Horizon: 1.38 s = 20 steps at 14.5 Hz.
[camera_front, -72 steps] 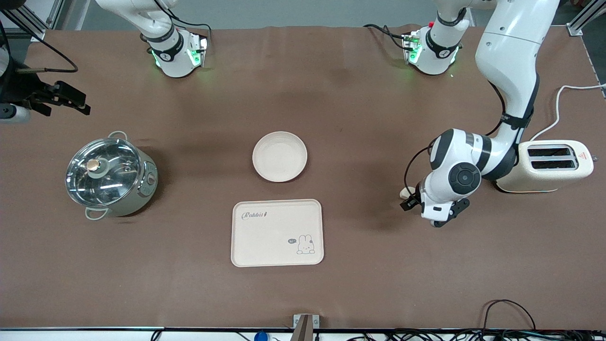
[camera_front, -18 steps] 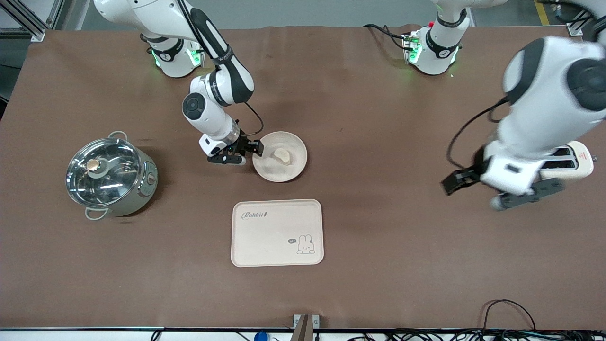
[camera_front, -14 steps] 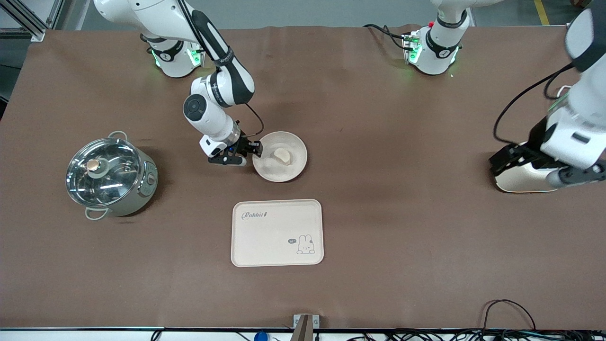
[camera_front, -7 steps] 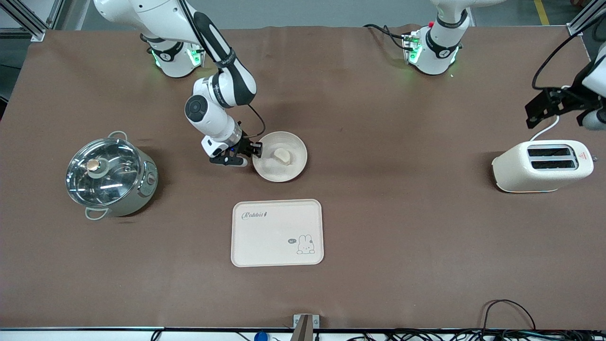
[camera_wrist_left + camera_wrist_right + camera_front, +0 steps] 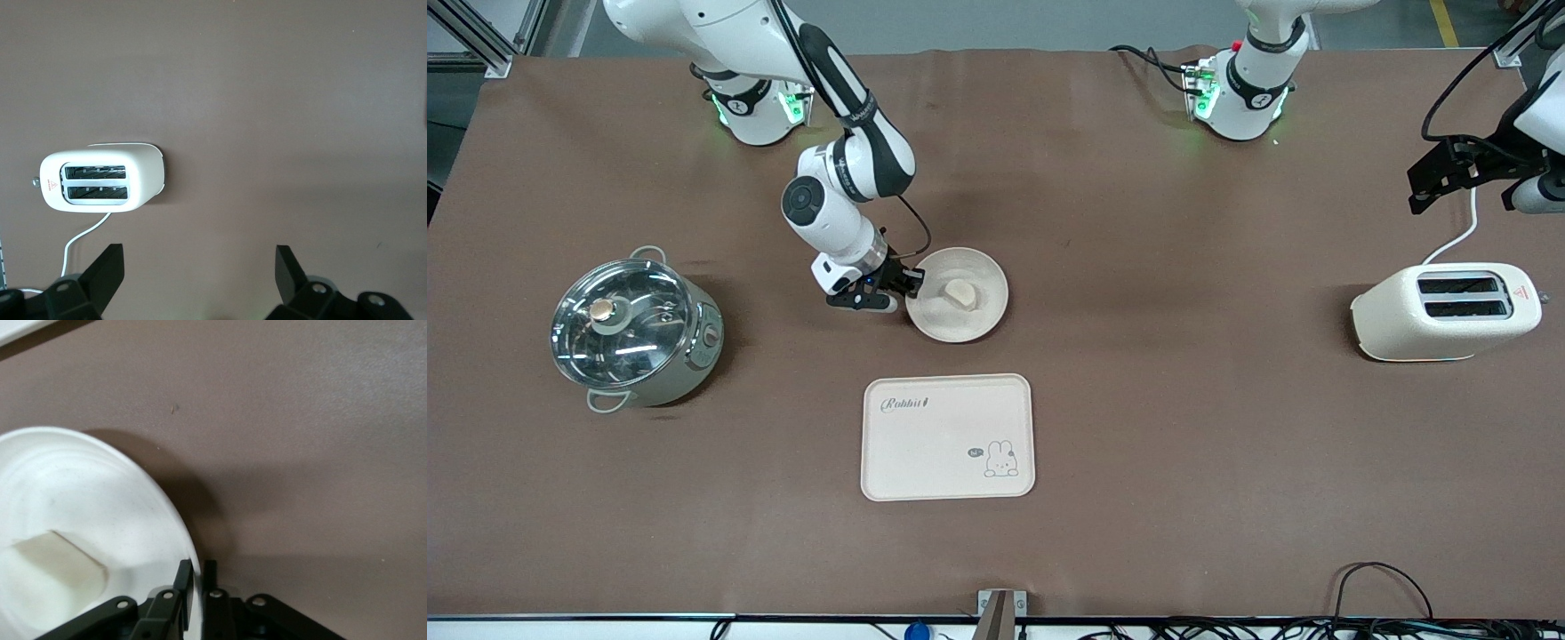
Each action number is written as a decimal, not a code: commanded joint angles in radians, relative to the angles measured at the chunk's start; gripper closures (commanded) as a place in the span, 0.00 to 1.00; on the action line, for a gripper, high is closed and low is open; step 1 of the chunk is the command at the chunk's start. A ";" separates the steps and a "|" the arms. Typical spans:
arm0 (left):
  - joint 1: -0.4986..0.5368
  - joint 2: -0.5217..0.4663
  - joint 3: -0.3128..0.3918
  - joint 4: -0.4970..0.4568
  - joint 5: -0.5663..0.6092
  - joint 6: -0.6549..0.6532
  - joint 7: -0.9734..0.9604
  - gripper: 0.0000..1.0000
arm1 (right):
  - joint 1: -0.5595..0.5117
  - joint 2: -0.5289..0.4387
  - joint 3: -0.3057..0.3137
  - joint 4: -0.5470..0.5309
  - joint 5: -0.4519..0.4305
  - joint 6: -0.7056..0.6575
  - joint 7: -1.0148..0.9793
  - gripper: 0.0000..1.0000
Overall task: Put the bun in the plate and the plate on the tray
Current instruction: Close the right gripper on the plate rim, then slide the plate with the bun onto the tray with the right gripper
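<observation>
The round cream-white plate (image 5: 971, 313) sits mid-table with the pale bun (image 5: 960, 292) lying in it. My right gripper (image 5: 908, 285) is shut on the plate's rim at the edge toward the right arm's end; in the right wrist view the fingers (image 5: 198, 582) pinch the rim of the plate (image 5: 80, 493), one inside and one outside, with the bun (image 5: 50, 577) beside them. The Rabbit tray (image 5: 948, 436) lies nearer the front camera than the plate. My left gripper (image 5: 1465, 176) is open and empty, up above the toaster (image 5: 1446, 310); its own view shows it too (image 5: 199, 277).
A white toaster (image 5: 100, 177) with its cord stands at the left arm's end of the table. A metal pot with a glass lid (image 5: 633, 326) stands at the right arm's end.
The plate with the bun has shifted slightly toward the left arm's end with my right gripper on its rim. The left arm has swung up and back over the toaster, away from the middle.
</observation>
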 commanded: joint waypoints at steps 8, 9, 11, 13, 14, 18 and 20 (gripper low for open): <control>0.000 -0.018 0.007 -0.019 -0.014 -0.003 0.014 0.00 | 0.010 -0.001 0.012 0.043 0.090 0.008 -0.010 1.00; 0.001 -0.020 0.007 -0.019 -0.014 -0.003 0.014 0.00 | 0.005 -0.005 0.012 0.054 0.094 0.004 -0.010 1.00; 0.001 -0.020 0.007 -0.014 -0.014 -0.001 0.014 0.00 | -0.007 -0.014 0.013 0.071 0.095 -0.024 -0.010 1.00; 0.001 -0.018 0.009 -0.013 -0.013 -0.001 0.014 0.00 | -0.027 -0.018 0.013 0.094 0.112 -0.050 -0.011 1.00; 0.001 -0.018 0.009 -0.013 -0.014 -0.001 0.014 0.00 | -0.034 -0.018 0.015 0.115 0.127 -0.055 -0.013 1.00; 0.003 -0.015 0.009 -0.011 -0.013 0.003 0.014 0.00 | -0.140 0.026 0.012 0.287 0.135 -0.144 -0.054 1.00; 0.001 -0.012 0.009 -0.013 -0.014 0.008 0.014 0.00 | -0.194 0.093 0.012 0.378 0.135 -0.145 -0.063 1.00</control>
